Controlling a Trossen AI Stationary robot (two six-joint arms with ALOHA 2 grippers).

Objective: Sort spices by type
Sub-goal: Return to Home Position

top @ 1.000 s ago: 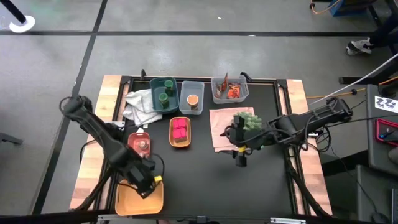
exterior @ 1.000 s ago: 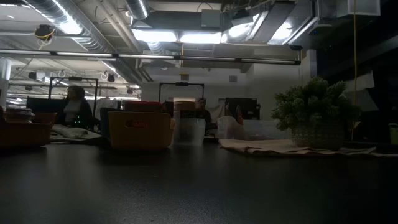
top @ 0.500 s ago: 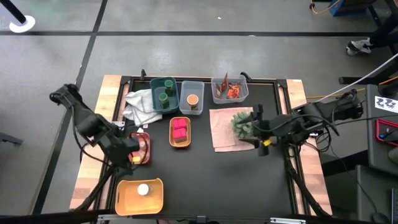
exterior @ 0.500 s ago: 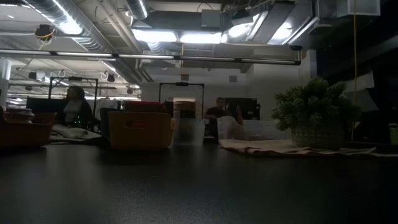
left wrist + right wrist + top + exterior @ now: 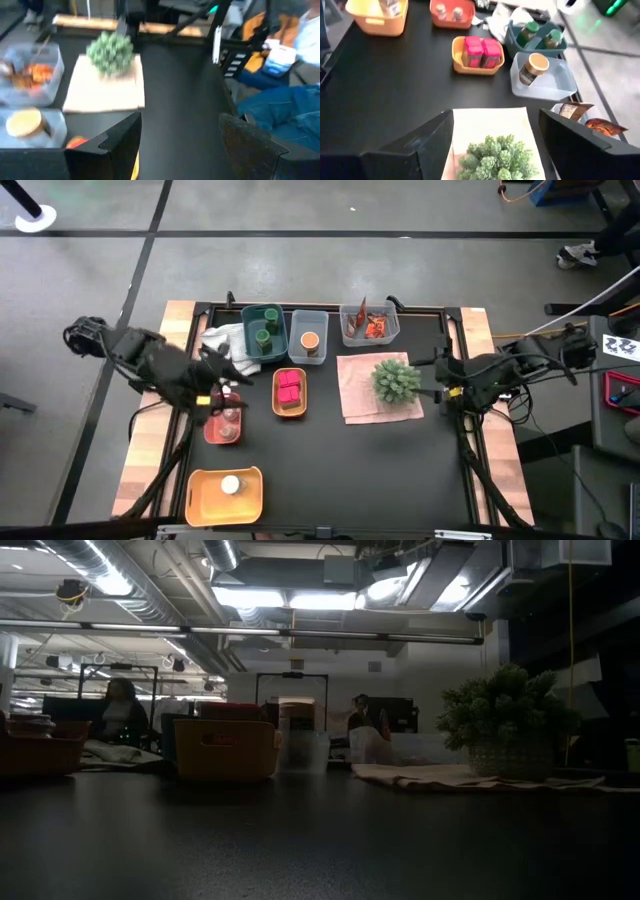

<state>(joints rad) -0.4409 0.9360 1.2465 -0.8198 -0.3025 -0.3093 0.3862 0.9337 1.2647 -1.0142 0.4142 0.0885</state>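
Nothing lies loose out here. Every spice sits in a bin, so to my eye all that remains is tucking the arms away.

The left hand hangs wide open with nothing in it. It is well across the surface from the plant, above the red tray of pinkish-lidded jars. The right hand is likewise spread and empty, just beside the plant on its right-arm side.

I'd want each arm to lift first, then fold back toward its own edge, away from the plant. For the left, rising before swinging matters: the jars stand right under it and a crumpled white cloth lies close by. The right should draw straight off from the plant, not across it. The spiky leaves and the pink cloth beneath look easy to snag.

The magenta boxes fill a yellow bin between the plant and the left hand. Past the plant toward the back edge runs a row:
- red-orange packets, nearest it
- an orange-lidded jar in a clear bin
- green-lidded jars in a green bin

The white bottle stands alone in a second yellow bin, farthest from the plant.

A person sits in the room behind, well apart from both arms.
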